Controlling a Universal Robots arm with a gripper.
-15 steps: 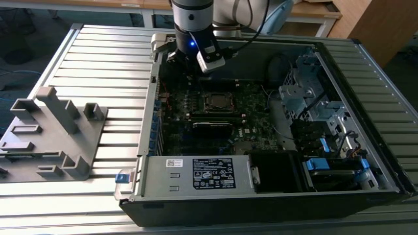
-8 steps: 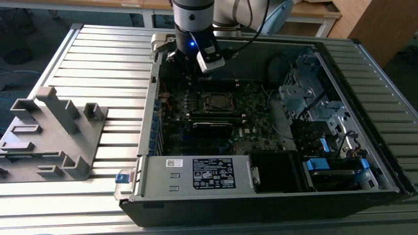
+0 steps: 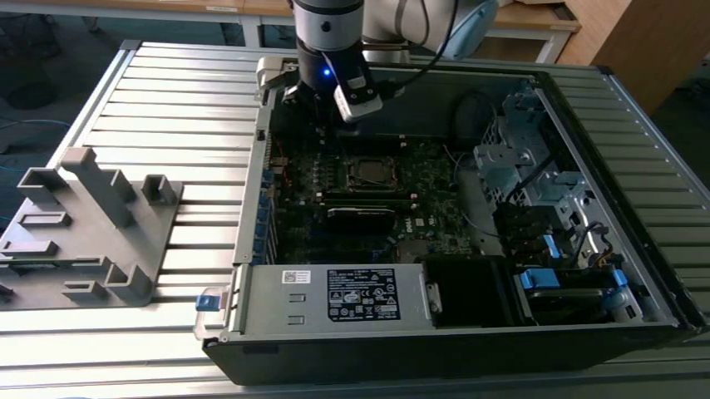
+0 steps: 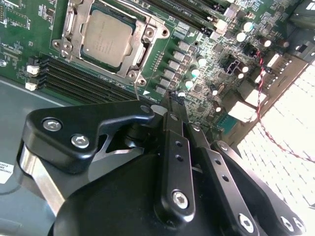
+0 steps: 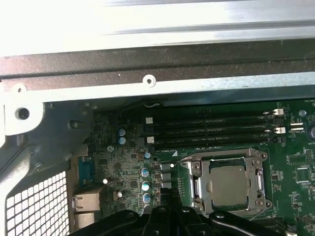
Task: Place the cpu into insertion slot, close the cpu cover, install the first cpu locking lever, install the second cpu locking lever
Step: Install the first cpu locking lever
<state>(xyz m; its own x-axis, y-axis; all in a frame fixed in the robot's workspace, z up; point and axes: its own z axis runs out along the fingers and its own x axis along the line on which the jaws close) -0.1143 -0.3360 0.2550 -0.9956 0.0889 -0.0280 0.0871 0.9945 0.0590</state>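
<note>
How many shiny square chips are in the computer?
1. The cpu sits in the insertion slot on the green motherboard, beside the long black memory slots. More could hide under other parts.

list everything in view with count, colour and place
table: one, silvery slatted, under everything
fixture: one, grey, on the table, exterior view's left
computer case: one, black, open, on the table
motherboard: one, green, in the case
insertion slot: one, silver-rimmed, on the motherboard
memory slots: several, black, beside the insertion slot
cpu: one, silver-grey, in the insertion slot
cpu cover: one, silvery, lying around the cpu
arm: one, grey, above the case
end effector: one, black, shut, over the motherboard near the insertion slot
</note>
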